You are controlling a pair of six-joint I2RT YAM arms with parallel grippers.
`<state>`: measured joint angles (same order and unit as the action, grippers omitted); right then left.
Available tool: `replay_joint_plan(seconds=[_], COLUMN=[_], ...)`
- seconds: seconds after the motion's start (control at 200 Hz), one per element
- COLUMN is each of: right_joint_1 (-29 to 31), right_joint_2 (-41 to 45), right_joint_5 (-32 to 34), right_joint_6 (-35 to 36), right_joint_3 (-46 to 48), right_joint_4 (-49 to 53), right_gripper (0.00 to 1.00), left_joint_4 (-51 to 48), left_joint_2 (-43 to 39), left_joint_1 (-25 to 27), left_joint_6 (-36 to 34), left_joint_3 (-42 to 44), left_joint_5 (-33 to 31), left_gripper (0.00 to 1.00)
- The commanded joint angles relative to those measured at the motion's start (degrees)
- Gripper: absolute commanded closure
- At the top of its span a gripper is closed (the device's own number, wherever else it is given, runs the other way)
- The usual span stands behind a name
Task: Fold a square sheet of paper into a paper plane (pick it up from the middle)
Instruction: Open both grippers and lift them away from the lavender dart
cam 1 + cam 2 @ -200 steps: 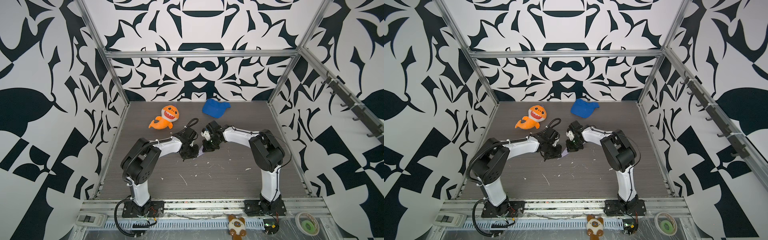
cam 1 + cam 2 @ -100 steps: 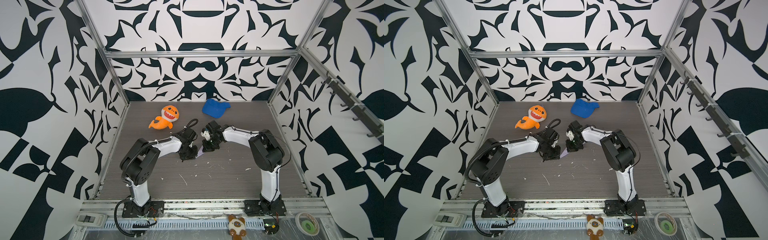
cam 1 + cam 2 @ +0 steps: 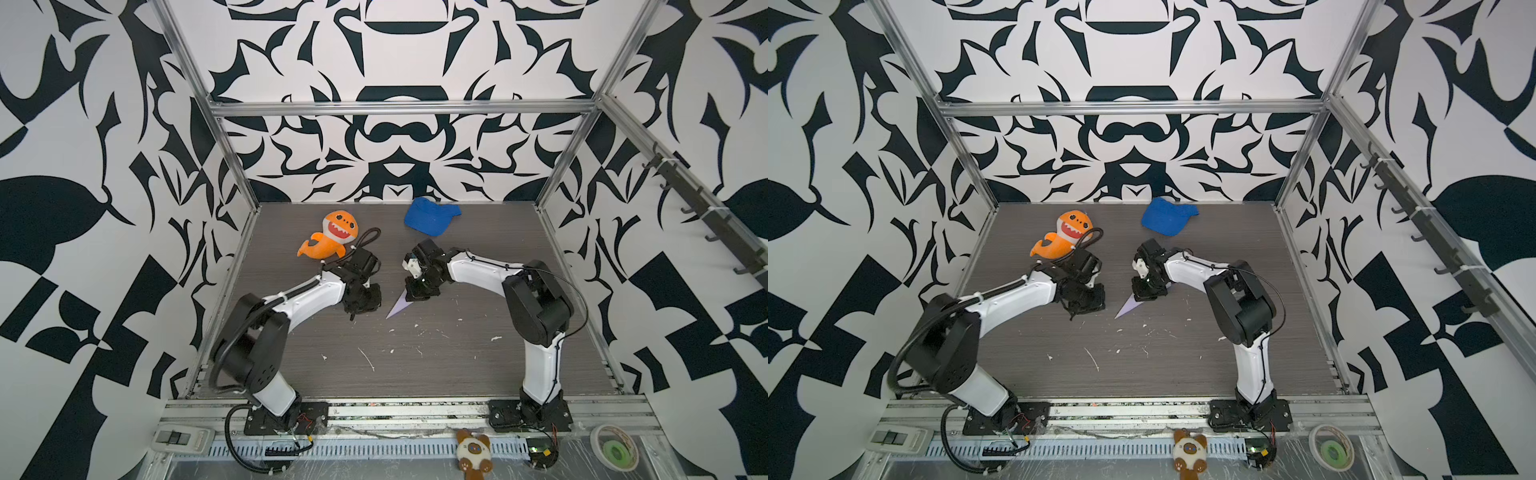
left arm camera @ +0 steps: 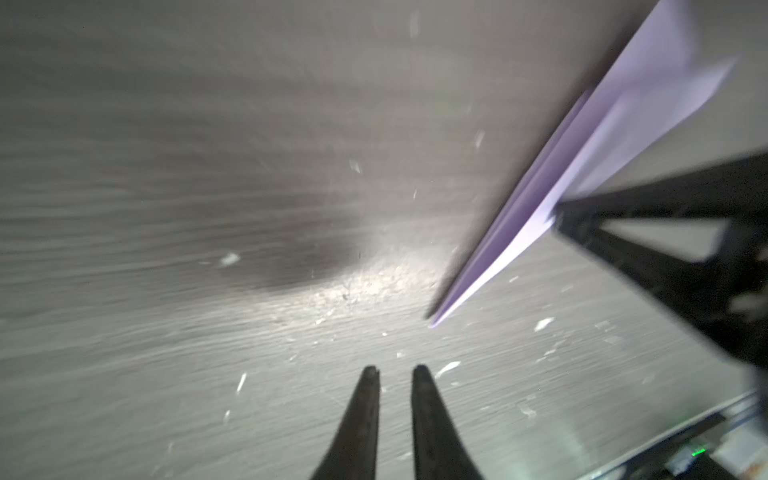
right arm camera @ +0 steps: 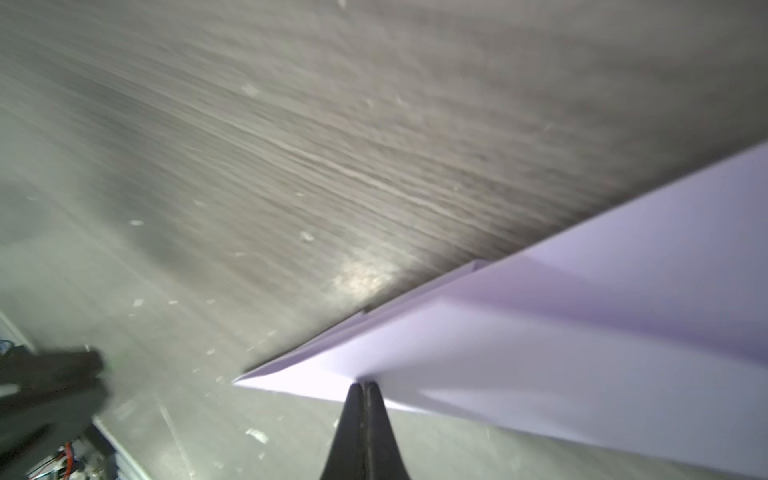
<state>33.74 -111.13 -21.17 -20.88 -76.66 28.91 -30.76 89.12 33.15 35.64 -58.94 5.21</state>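
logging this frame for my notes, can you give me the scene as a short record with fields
paper plane: pale lavender, folded to a pointed dart, nose sticking out past the right tool
right tool: shut on the paper plane's edge
left tool: slightly open, empty, beside the paper plane, not touching it
orange plush shark: back left of the table, behind the left arm
blue cap: near the back wall
table: dark wood grain, scattered white scraps

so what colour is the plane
Pale lavender, plain and unmarked; the plane shows best in the right wrist view.
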Motion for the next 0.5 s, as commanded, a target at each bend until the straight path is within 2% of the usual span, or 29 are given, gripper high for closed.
replay_joint_plan(seconds=[0.0,0.135,0.155,0.195,0.245,0.34,0.435,0.465,0.495], right_joint_1=[0.35,1.83,2.25,3.15,4.47,6.71,9.74,10.57,11.45], right_joint_2=[7.99,11.00,11.18,11.37,11.16,10.25,8.52,7.46,6.32], right_joint_5=[2.67,10.90,12.58,15.95,19.49,25.22,30.16,31.54,35.46], right_joint_6=[-1.32,-2.90,-3.21,-3.97,-4.76,-7.53,-10.49,-11.59,-13.09], right_joint_3=[-1.69,-1.12,-1.27,-1.64,-2.01,-2.95,-3.58,-4.30,-5.27], right_joint_4=[-0.27,1.69,2.30,3.19,3.93,5.55,5.82,6.65,7.93], right_gripper=[0.92,0.68,0.63,0.45,0.34,0.27,0.25,0.25,0.25], left_joint_4=[1.66,2.59,2.83,3.47,4.52,5.85,6.59,7.07,7.60], left_joint_2=[-5.25,-9.18,-9.69,-10.62,-11.85,-14.64,-19.19,-20.43,-21.69], left_joint_1=[-2.13,-5.85,-6.48,-7.92,-9.70,-12.51,-14.44,-14.94,-15.52], left_joint_6=[-0.55,-1.49,-1.53,-1.54,-1.58,-2.60,-4.26,-4.78,-5.20], left_joint_3=[1.53,2.87,3.01,3.55,4.62,6.35,8.16,8.90,9.62], left_joint_5=[-6.02,-9.47,-9.69,-9.78,-9.57,-9.49,-10.74,-10.69,-10.42], left_gripper=[0.61,0.42,0.41,0.38,0.34,0.27,0.16,0.09,0.07])
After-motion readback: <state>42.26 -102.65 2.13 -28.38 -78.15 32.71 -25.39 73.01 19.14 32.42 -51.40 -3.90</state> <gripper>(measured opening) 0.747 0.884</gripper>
